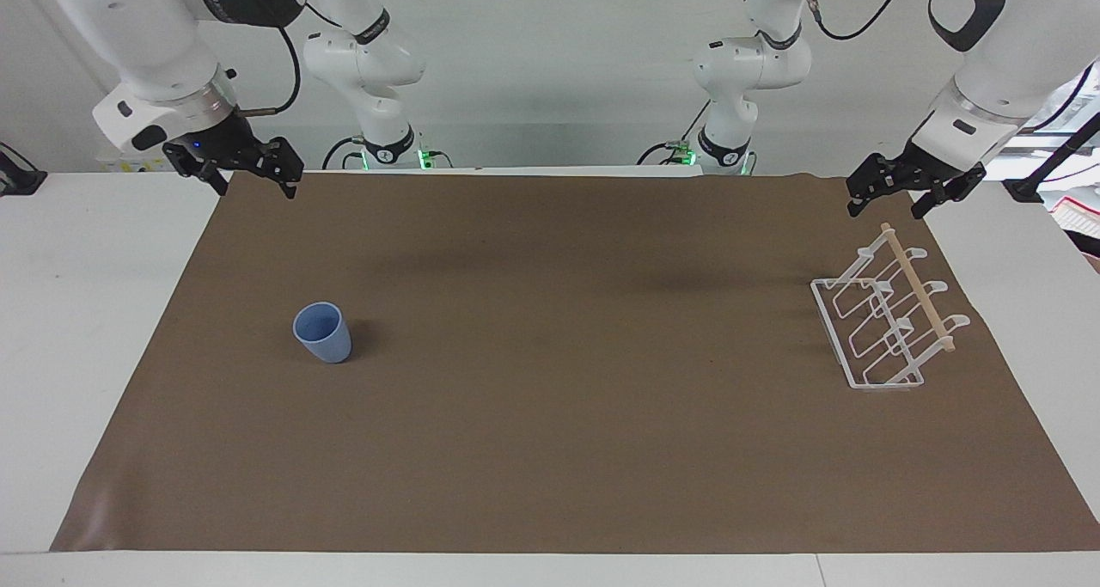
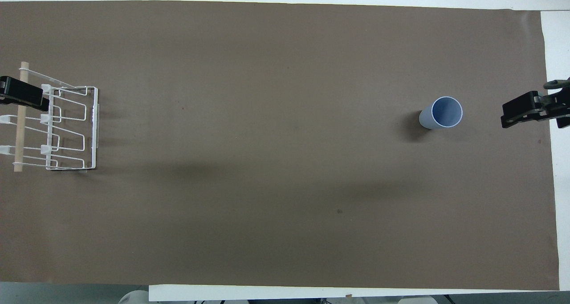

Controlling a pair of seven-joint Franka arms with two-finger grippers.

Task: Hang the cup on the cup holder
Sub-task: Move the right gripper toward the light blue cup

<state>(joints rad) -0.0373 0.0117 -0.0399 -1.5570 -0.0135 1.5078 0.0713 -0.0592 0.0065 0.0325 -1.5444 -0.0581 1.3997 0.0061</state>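
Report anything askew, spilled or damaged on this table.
Nothing stands out. The cup stands upright, mouth up, on the brown mat; the cup holder sits level at the left arm's end. Both claws wait, raised.

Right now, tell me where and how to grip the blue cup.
Grip the cup by its upper wall just below the open rim, coming down from above, probably with the right gripper, whose end of the table it stands at. It stands upright, mouth up, has no handle, and tapers toward the base, so the rim is widest.
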